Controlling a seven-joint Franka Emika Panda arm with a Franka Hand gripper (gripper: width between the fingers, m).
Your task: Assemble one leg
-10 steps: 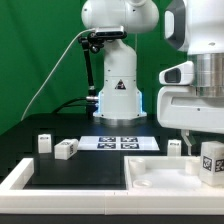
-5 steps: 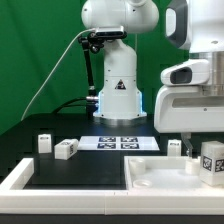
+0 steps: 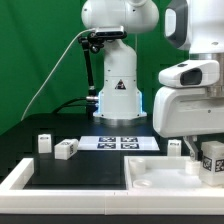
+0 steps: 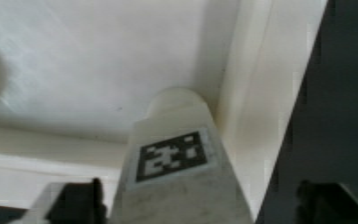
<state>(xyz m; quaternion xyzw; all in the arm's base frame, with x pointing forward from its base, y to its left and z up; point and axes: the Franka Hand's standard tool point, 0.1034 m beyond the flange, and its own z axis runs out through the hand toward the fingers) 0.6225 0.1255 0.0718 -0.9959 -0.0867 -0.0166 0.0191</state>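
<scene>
My gripper (image 3: 205, 156) hangs at the exterior view's right, over the large white panel (image 3: 160, 176). It is closing on a leg (image 3: 213, 162), a small white block with a black-and-white tag. In the wrist view the leg (image 4: 179, 150) runs out from between the dark fingers (image 4: 78, 202) of the gripper (image 4: 202, 208), and its far end points at an inner corner of the panel (image 4: 87, 70). I cannot tell whether the leg's tip touches the panel.
Two loose legs (image 3: 43, 144) (image 3: 66, 149) are at the exterior view's left and one more (image 3: 175, 146) behind the panel. The marker board (image 3: 120, 142) lies in front of the arm's base (image 3: 118, 95). A raised white border (image 3: 20, 178) edges the table's front.
The gripper with the leg has turned. Nothing else has moved.
</scene>
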